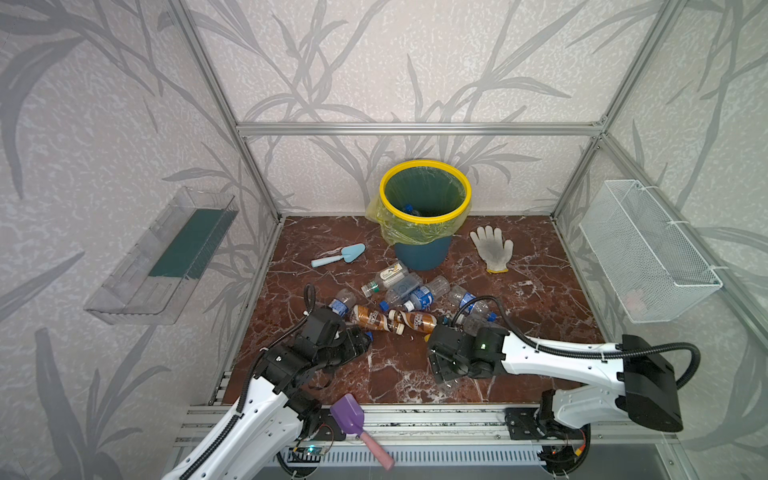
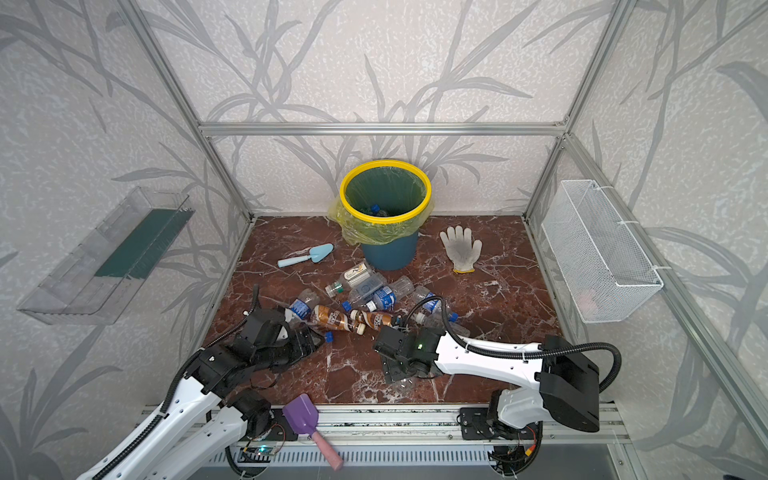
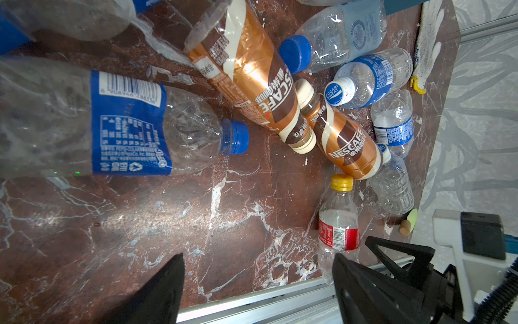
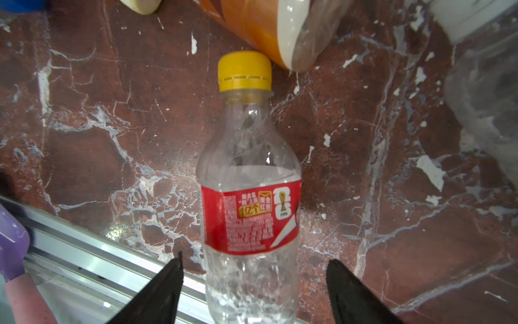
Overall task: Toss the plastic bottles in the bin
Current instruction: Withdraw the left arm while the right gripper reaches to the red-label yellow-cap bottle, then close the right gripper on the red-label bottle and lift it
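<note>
Plastic bottles, mostly clear with blue labels, are heaped on the red marbled table just in front of the yellow-rimmed teal bin; a few are seen inside it. The left fingers are spread wide over bare table near a blue-labelled bottle. The right fingers are spread wide either side of a red-labelled bottle with a yellow cap, lying flat by the table's front edge.

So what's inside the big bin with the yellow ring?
Down in the bin, a blue-capped bottle shows in both top views, with more clear plastic beside it. The bin's near wall covers the rest of the bottom, so the number inside cannot be told.
</note>
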